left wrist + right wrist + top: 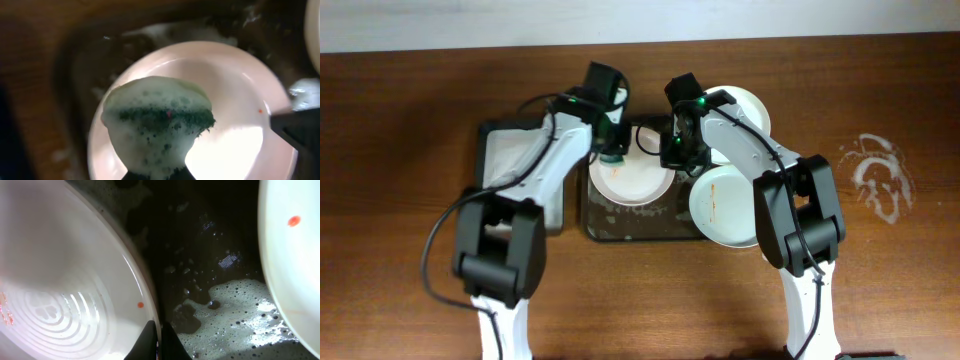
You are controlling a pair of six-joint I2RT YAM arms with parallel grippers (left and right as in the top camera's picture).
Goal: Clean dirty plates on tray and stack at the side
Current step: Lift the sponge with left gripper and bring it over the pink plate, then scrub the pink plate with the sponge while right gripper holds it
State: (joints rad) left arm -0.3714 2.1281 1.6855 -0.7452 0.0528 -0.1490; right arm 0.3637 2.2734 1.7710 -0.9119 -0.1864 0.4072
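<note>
A foam-laden green sponge (157,120) sits nearest the lens, clamped in the narrow left claw (609,142) and hanging just above the plate (235,100), which lies in the left half of the tray (200,240) on suds. The right claw (156,342) is pinched tight on that plate's rim, one finger inside, one outside. The likely trouble is slip: the rim is wet and the grip thin, so a hard scrub could twist the plate out of the pinch or skate it across the soapy tray into the second plate (725,205), which overlaps the tray's right edge and carries an orange streak. A small orange speck near the pinched rim could also be missed, since the right claw's own fingers shield that stretch from the sponge. Foam dripping from the sponge might land on the plate right below it. The left arm reaches forward and bends inward over a side tray (510,155), wrist angled down at the plate. The right arm mirrors it, elbow out over the second plate, wrist tucked low beside the rim, both bases at the near edge of the counter (400,100)
</note>
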